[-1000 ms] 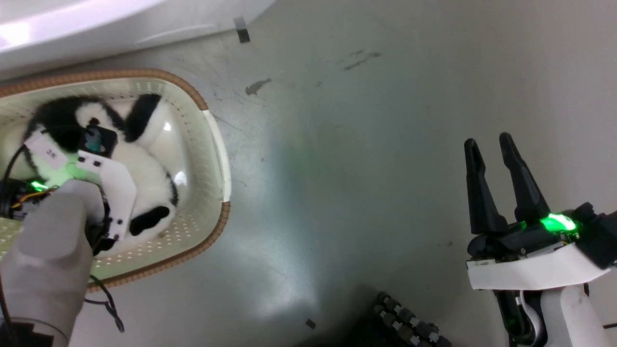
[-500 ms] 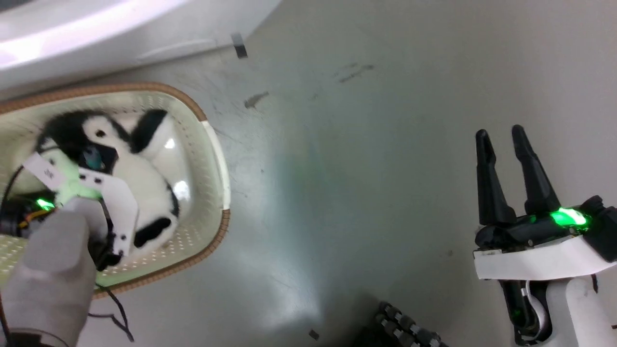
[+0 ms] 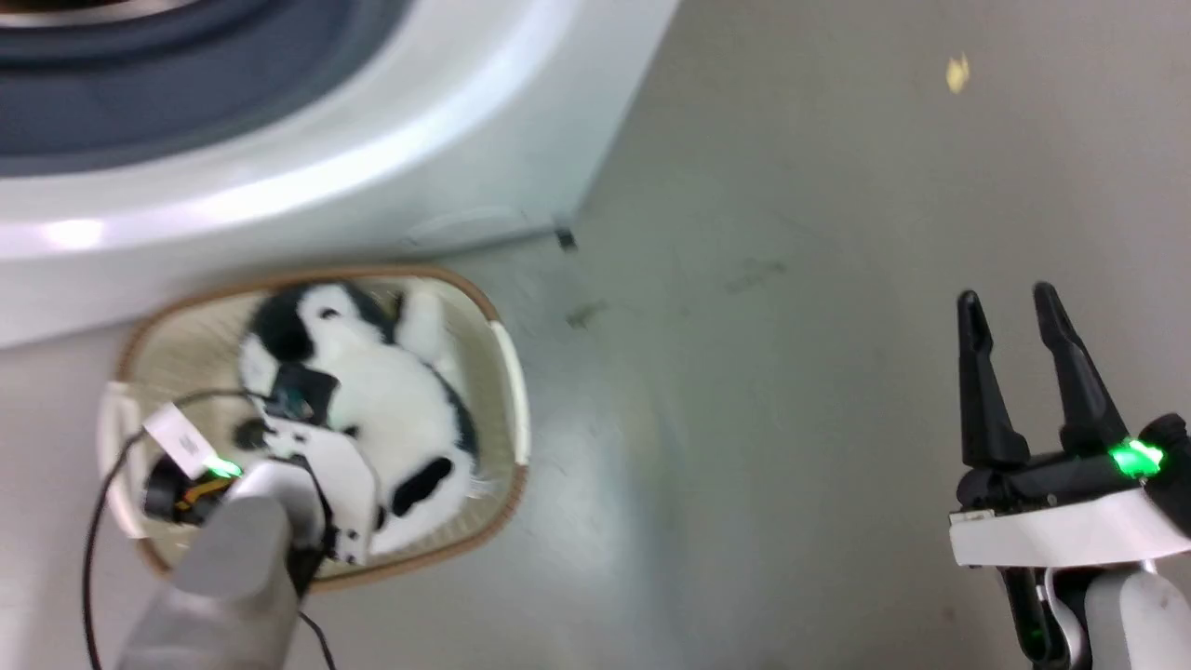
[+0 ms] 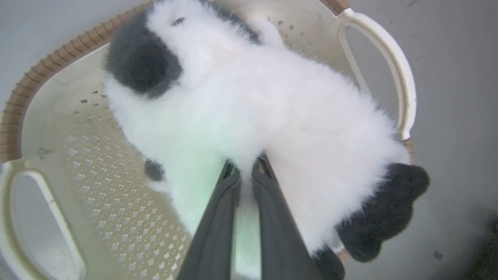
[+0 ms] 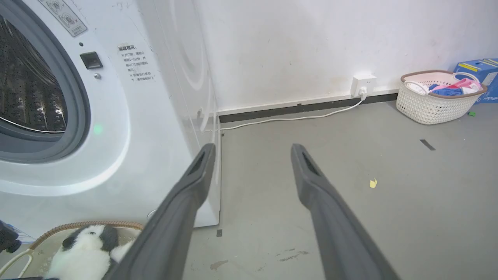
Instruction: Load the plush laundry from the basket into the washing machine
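The plush laundry (image 4: pixel 249 97) looks soft, light and squashy, so the left gripper (image 4: pixel 245 171), pinched closed deep in its white belly fur, suits it, while the right gripper (image 3: pixel 1005 296) hangs open.

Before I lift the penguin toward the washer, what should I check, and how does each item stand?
1. Left gripper closed on the penguin: ok, the fingers pinch its white belly fur.
2. Grip holds body, not just fur: cannot tell.
3. Penguin free of the basket: cannot tell; one black foot overlaps the rim in the left wrist view.
4. Washing machine drum opening unobstructed: ok.
5. Right gripper open and away from the basket, over bare floor: ok.
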